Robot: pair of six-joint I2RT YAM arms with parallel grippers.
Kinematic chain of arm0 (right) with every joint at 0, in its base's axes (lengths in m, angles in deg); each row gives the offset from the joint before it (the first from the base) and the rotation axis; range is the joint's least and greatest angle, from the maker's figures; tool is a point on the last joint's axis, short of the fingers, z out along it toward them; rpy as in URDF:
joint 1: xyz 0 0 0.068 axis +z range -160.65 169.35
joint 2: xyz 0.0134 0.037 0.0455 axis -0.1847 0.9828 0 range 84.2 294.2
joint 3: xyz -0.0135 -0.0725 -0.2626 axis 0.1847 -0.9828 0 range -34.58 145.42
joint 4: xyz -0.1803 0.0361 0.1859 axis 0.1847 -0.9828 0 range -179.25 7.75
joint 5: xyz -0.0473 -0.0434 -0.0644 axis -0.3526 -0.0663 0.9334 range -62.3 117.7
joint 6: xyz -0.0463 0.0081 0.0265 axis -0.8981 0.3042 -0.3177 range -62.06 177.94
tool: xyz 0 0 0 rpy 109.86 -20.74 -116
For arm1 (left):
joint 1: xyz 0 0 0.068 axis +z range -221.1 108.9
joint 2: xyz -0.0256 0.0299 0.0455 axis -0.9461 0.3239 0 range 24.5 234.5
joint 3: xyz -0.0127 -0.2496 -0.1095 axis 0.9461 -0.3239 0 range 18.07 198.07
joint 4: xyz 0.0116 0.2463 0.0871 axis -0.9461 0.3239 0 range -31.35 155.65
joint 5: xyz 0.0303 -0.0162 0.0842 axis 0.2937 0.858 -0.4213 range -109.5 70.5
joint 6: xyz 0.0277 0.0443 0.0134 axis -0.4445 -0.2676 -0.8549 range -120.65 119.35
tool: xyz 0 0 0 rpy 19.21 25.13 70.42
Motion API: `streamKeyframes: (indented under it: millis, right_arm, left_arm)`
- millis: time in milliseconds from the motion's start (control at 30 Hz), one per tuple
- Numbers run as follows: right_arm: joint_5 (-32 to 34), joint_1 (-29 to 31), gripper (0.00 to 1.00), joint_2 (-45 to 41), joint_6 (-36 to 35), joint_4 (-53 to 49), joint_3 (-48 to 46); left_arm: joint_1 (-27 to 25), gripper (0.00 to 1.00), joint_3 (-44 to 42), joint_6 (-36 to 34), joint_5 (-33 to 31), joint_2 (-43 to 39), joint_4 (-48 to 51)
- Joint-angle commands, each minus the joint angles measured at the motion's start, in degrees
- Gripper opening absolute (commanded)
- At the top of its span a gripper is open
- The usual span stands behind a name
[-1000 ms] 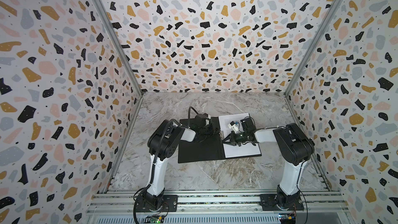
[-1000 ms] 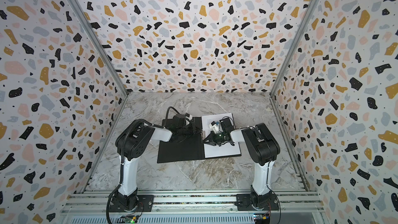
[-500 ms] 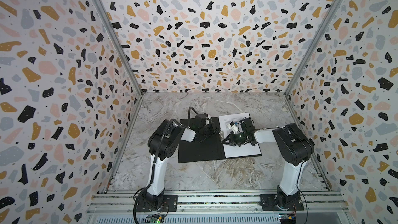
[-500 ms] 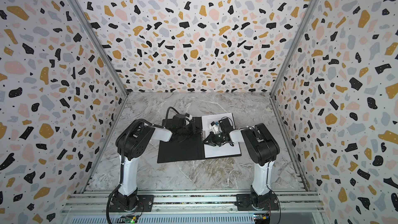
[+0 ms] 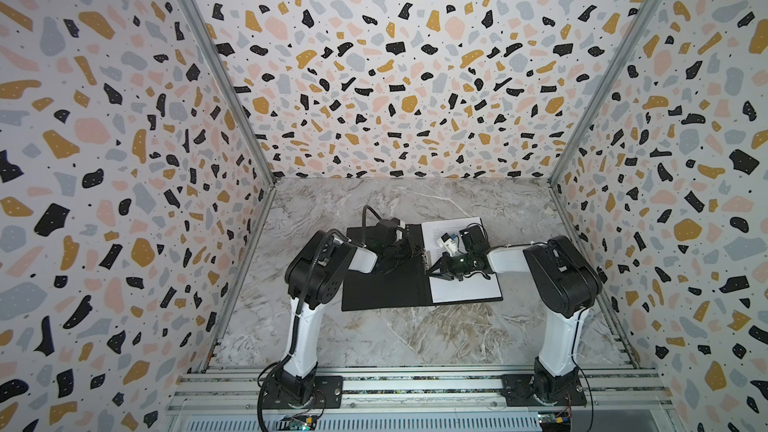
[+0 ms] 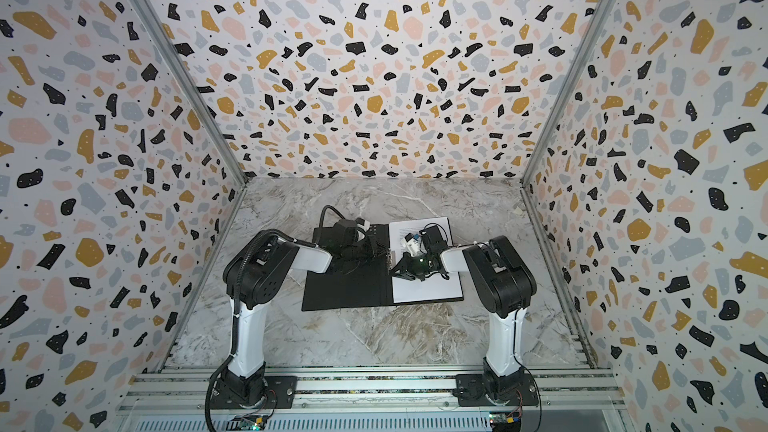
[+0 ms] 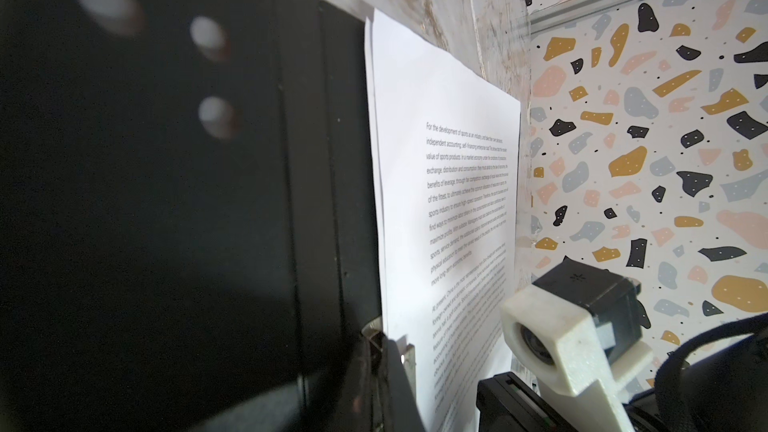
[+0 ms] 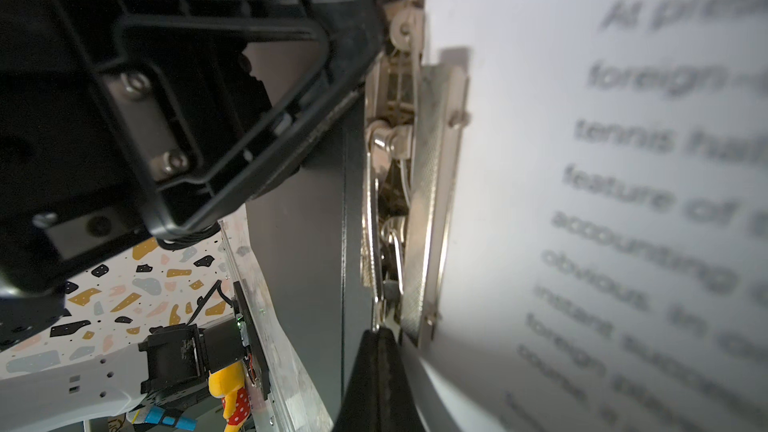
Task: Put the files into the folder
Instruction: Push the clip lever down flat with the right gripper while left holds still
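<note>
both top views show the folder [image 5: 382, 290] open, printed text sheet [image 5: 465, 288] laid inside by the metal spine clip [image 5: 426, 257]; left gripper [image 5: 409, 248] and right gripper [image 5: 434, 271], each pressed together, sit at it. clipping and closing seem left.

Closed left claw [image 5: 419, 249], closed right claw [image 5: 432, 271].

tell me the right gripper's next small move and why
Probably press the metal clip flat with the shut right gripper: the printed sheet has its edge under the clip's plate in the open folder, and that gripper's tip sits at the clip's end. Whether it is clamped I cannot tell.
</note>
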Motion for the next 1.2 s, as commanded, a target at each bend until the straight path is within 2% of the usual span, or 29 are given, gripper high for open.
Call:
streamKeyframes:
  millis: [0, 233, 400, 567, 1167]
  right_arm:
    - [10.49, 1.12, 0.0, 3.81, 0.94, -5.99, -2.4]
    - [12.35, 1.31, 0.0, 4.49, -0.25, -8.02, -1.39]
    - [16.37, 1.31, 0.0, 4.76, -2.07, -10.29, -0.94]
    - [16.84, 1.31, 0.0, 5.04, -2.06, -10.93, -0.37]
    - [6.91, 2.88, 0.0, 1.03, 7.26, -4.65, 0.16]
  left_arm:
    - [-0.02, 0.06, -0.94, -0.05, -1.15, 1.93, 1.5]
    - [-0.01, 0.05, -1.13, 0.21, -1.02, 2.16, 1.01]
    - [-0.01, 0.05, -1.6, 0.49, -0.89, 2.07, 0.36]
    - [-0.01, 0.05, -1.38, 0.7, -0.71, 2.08, 0.0]
    - [-0.07, 0.06, -2.21, 1.62, -1.67, 1.71, -0.7]
